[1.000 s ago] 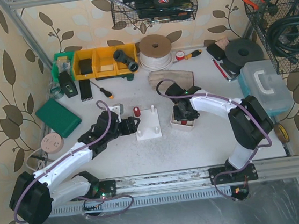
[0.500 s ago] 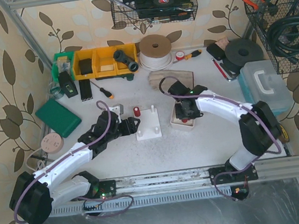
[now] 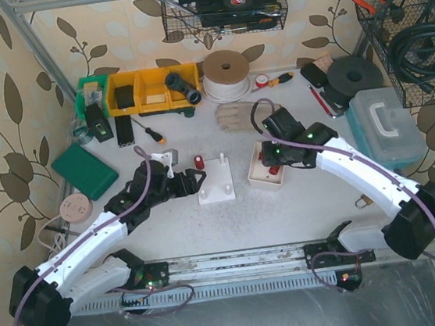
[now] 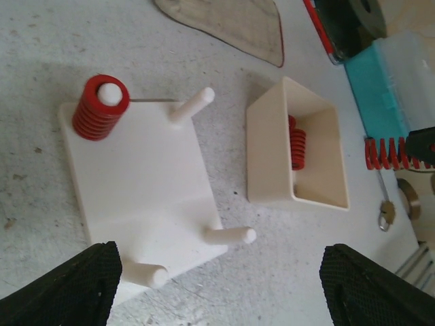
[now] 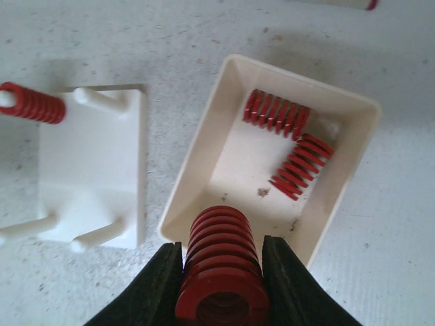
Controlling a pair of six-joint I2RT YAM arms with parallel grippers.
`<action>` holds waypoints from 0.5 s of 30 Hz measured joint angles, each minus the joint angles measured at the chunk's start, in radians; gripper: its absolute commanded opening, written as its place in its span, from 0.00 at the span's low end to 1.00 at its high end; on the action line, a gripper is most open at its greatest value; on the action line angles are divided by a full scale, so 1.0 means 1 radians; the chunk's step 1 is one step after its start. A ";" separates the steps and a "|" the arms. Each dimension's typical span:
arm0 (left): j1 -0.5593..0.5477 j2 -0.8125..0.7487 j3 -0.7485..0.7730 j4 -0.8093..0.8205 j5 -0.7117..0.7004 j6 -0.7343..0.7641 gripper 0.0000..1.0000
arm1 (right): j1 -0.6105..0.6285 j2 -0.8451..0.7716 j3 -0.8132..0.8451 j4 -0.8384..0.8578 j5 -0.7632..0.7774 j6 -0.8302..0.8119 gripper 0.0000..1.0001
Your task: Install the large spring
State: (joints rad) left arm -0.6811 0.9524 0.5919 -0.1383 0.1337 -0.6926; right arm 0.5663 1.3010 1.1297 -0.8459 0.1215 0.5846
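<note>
Your left tool hung with fingers wide apart beside the board, where one peg carried a red spring. Your right tool was clamped on the large spring above the box rim. You needed its bore square over a free peg before lowering.

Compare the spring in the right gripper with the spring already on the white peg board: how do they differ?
The held spring is clamped between the fingers of the right gripper, by the tray edge. The mounted spring sits on a corner peg of the board. That peg fills the mounted spring's core; nothing passes through the held spring. Both are red coils. Their relative size is unclear.
</note>
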 measured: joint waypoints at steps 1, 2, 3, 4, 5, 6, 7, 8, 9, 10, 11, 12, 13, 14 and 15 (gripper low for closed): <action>-0.001 -0.007 0.000 -0.003 0.010 -0.007 0.84 | 0.000 -0.012 0.000 0.002 -0.016 -0.010 0.00; -0.001 -0.011 0.000 -0.003 0.020 -0.015 0.84 | 0.000 -0.021 0.001 0.003 -0.032 -0.018 0.00; -0.001 -0.015 0.000 0.000 0.032 -0.025 0.84 | 0.000 -0.028 0.002 0.005 -0.048 -0.026 0.00; -0.001 -0.018 0.000 0.005 0.045 -0.040 0.84 | 0.000 -0.036 0.002 0.010 -0.067 -0.033 0.00; -0.001 -0.022 -0.001 0.013 0.058 -0.054 0.84 | 0.000 -0.043 0.002 0.017 -0.084 -0.038 0.00; -0.001 -0.026 -0.004 0.025 0.067 -0.070 0.84 | 0.000 -0.050 0.002 0.026 -0.107 -0.043 0.00; -0.001 -0.032 -0.009 0.040 0.079 -0.087 0.84 | 0.000 -0.058 0.002 0.040 -0.127 -0.045 0.00; -0.001 -0.039 -0.014 0.052 0.086 -0.101 0.83 | 0.000 -0.068 0.000 0.060 -0.149 -0.047 0.00; -0.001 -0.047 -0.019 0.062 0.091 -0.117 0.83 | 0.000 -0.078 -0.002 0.078 -0.168 -0.047 0.00; -0.001 -0.057 -0.023 0.063 0.096 -0.127 0.83 | 0.000 -0.087 -0.003 0.094 -0.185 -0.047 0.00; -0.001 -0.067 -0.024 0.060 0.097 -0.132 0.83 | 0.000 -0.095 -0.003 0.109 -0.201 -0.047 0.00; -0.001 -0.080 -0.024 0.053 0.097 -0.135 0.83 | 0.000 -0.099 -0.003 0.118 -0.210 -0.047 0.00; -0.001 -0.093 -0.024 0.046 0.095 -0.136 0.84 | 0.000 -0.099 0.000 0.121 -0.215 -0.047 0.00; -0.001 -0.113 -0.024 0.032 0.090 -0.135 0.84 | 0.000 -0.093 0.008 0.114 -0.216 -0.048 0.00; -0.001 -0.134 -0.027 0.016 0.079 -0.134 0.84 | 0.001 -0.082 0.024 0.100 -0.215 -0.051 0.00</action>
State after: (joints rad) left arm -0.6823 0.8185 0.5652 -0.1223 0.2131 -0.8261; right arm 0.5674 1.2194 1.1542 -0.7460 -0.0937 0.5335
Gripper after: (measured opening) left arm 0.834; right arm 0.289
